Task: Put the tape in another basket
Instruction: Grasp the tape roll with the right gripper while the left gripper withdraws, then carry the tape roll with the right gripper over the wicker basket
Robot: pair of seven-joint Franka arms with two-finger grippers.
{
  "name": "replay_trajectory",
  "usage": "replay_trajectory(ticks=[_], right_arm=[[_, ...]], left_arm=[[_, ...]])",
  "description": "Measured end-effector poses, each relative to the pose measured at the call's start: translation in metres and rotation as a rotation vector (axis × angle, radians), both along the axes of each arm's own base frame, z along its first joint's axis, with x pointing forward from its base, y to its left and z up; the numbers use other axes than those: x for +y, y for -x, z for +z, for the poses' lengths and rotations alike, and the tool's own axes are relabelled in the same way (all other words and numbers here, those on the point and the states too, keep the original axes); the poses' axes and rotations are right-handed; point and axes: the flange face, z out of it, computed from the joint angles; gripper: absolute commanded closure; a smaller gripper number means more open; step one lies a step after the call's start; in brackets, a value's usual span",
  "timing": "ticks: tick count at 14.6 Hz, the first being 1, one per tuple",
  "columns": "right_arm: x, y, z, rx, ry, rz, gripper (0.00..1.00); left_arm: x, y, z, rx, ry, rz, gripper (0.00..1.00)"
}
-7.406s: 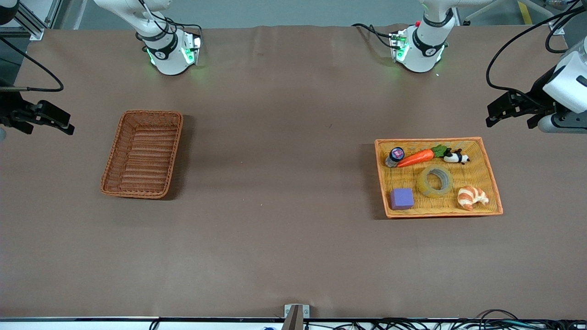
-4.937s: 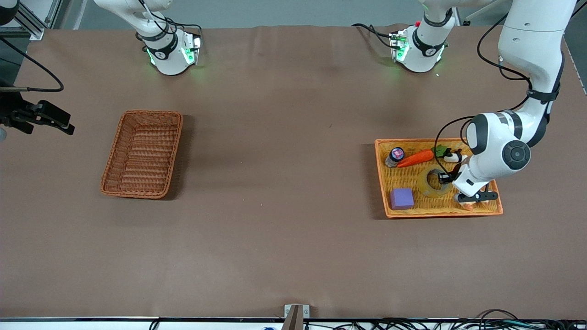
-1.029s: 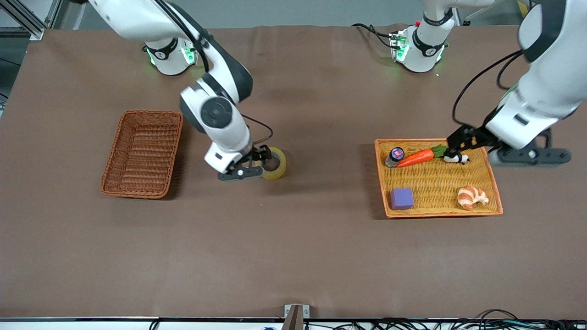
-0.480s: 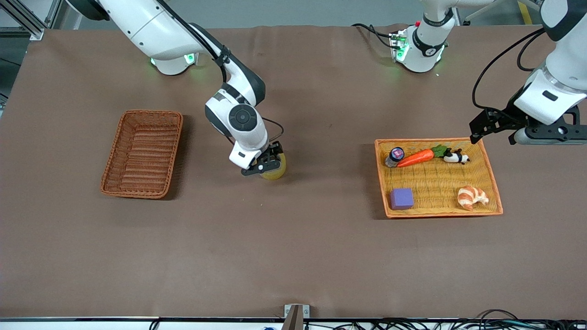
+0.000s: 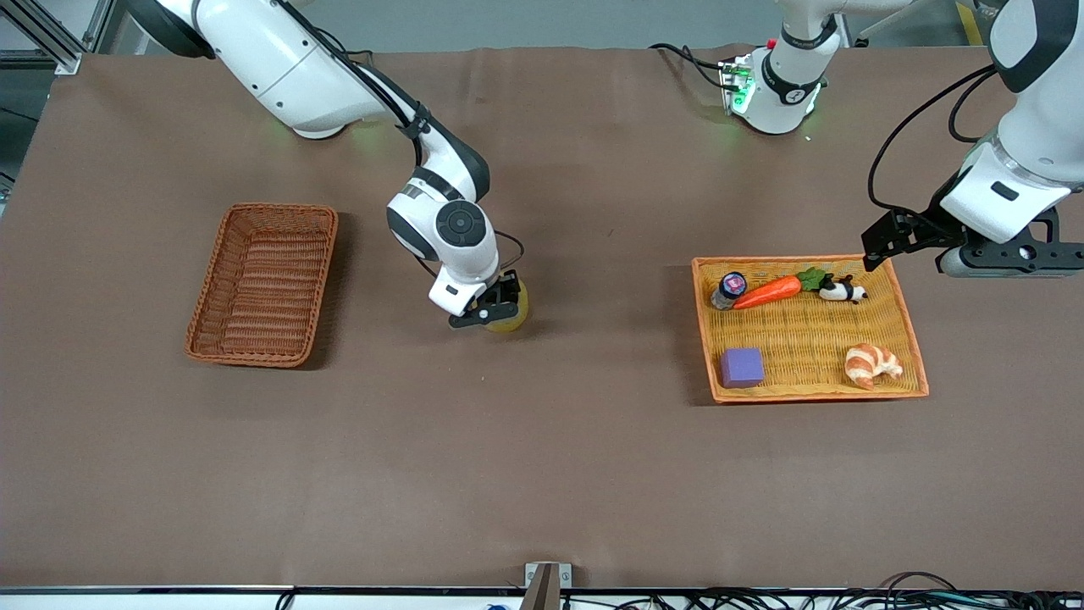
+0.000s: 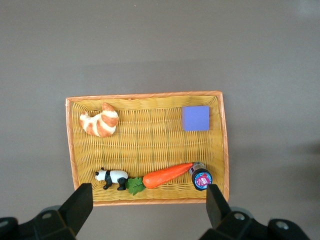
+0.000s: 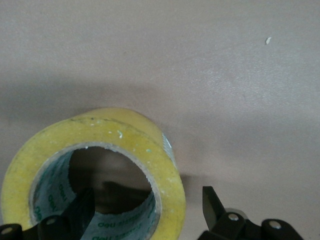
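The tape (image 5: 511,310), a yellowish roll with a grey core, lies on the table between the two baskets, in neither. My right gripper (image 5: 484,308) is down over it. In the right wrist view the tape (image 7: 125,135) fills the lower left of the frame, and the gripper (image 7: 147,207) is open with one finger inside the ring and the other outside its wall. The reddish-brown wicker basket (image 5: 264,288) stands empty toward the right arm's end. My left gripper (image 5: 882,241) is open and empty in the air over the tray's far edge (image 6: 147,220).
The orange-yellow tray basket (image 5: 813,395) toward the left arm's end holds a carrot (image 5: 769,291), a panda figure (image 5: 842,291), a small bottle (image 5: 728,290), a purple block (image 5: 742,368) and a croissant (image 5: 872,364). Cables run along the table's near edge.
My right gripper has come across and down to over the tape, straddling its wall. My left arm has drawn back from over the tray to above its far edge.
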Motion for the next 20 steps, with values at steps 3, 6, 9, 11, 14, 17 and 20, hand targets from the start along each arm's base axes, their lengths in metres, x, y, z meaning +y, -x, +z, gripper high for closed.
replay_trajectory(ticks=[3, 6, 9, 11, 14, 17, 20], right_arm=[[0.002, 0.002, 0.0, -0.007, 0.008, -0.003, 0.9], [0.0, 0.001, 0.0, -0.002, 0.024, -0.035, 1.0], [0.0, -0.002, 0.003, -0.005, 0.03, -0.07, 1.0], [-0.004, -0.011, 0.012, 0.005, 0.057, -0.089, 1.0], [-0.022, -0.044, 0.075, -0.009, 0.056, -0.168, 1.0], [-0.082, -0.075, 0.173, 0.005, 0.011, -0.254, 1.0], [-0.181, -0.095, 0.251, -0.016, 0.009, -0.266, 1.0]], left_arm=[[0.013, -0.002, -0.001, 0.001, -0.002, 0.012, 0.0], [0.015, -0.002, -0.002, 0.003, -0.003, 0.011, 0.0], [0.016, -0.002, -0.002, 0.004, -0.003, 0.009, 0.0], [0.017, -0.002, -0.002, 0.004, -0.003, 0.01, 0.0], [0.01, -0.001, -0.003, 0.005, -0.005, -0.002, 0.0], [0.007, -0.001, -0.004, 0.007, -0.005, -0.008, 0.0], [0.007, -0.002, -0.006, 0.011, -0.005, -0.007, 0.0]])
